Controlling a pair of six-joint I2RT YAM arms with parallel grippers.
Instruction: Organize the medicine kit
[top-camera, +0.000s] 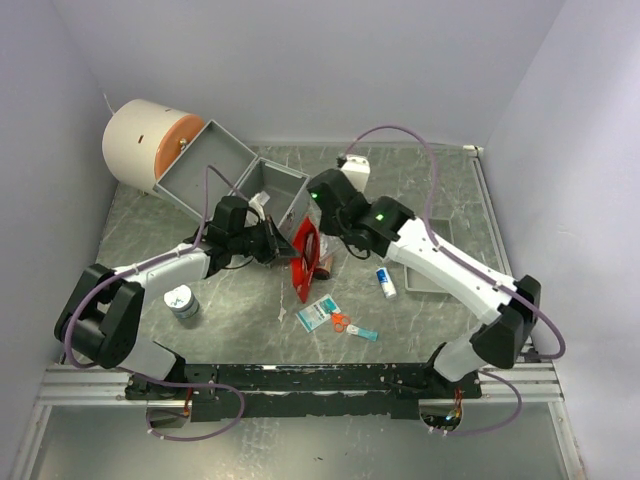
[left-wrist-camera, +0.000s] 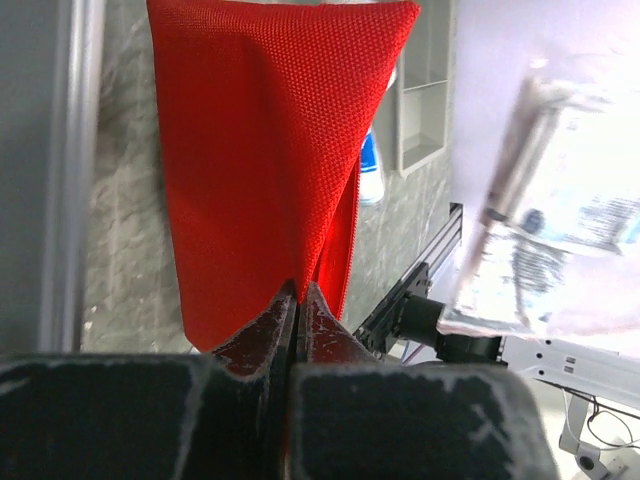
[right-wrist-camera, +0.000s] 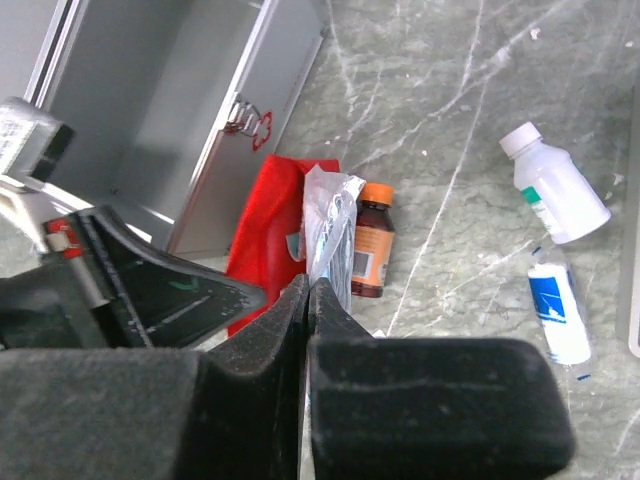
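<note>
The red fabric pouch stands on edge at the table's middle. My left gripper is shut on its upper edge; the left wrist view shows the pouch hanging from the closed gripper. My right gripper is just right of the pouch top. It is shut on a clear plastic packet in the right wrist view, and the packet hangs beside the pouch. A brown bottle with an orange label lies behind the packet.
An open grey box and a white cylinder stand at the back left. A white bottle and a blue-labelled tube lie right of the pouch, near a grey tray. A teal packet, orange scissors and a jar lie nearer.
</note>
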